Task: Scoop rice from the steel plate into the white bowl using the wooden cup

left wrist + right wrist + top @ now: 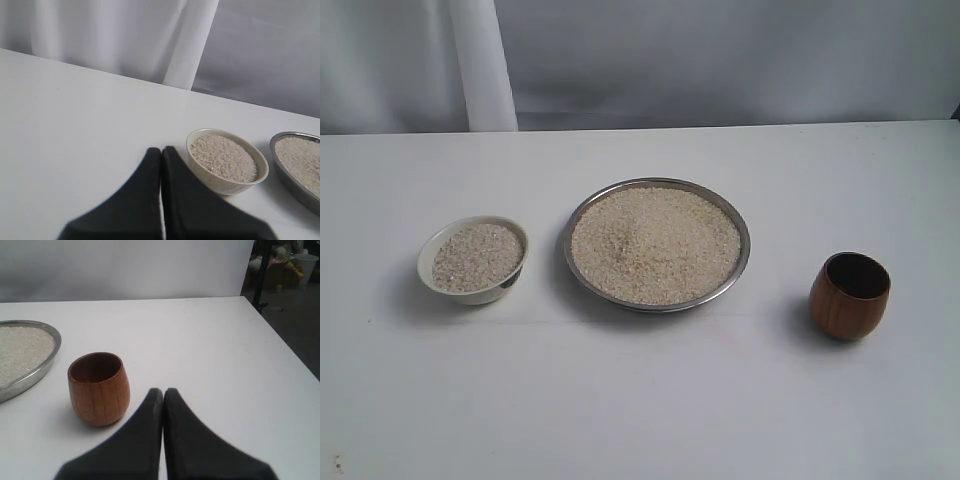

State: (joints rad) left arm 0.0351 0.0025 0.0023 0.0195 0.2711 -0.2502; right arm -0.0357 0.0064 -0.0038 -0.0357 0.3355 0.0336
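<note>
The steel plate [744, 238] sits mid-table, filled with rice [655, 245]. To its left stands the white bowl [429, 252], holding rice [477, 257] too. The wooden cup [849, 295] stands upright and empty on the right. Neither gripper shows in the exterior view. In the left wrist view my left gripper [161, 149] is shut with nothing in it, short of the white bowl [220, 181]; the steel plate [280, 167] lies beyond. In the right wrist view my right gripper [163, 390] is shut and empty, beside the wooden cup [98, 388], apart from it.
The white table [640, 400] reaches a grey backdrop with a white curtain fold [480, 65]. In the right wrist view the table edge [282, 337] drops off to a dark floor with clutter [282, 262] behind.
</note>
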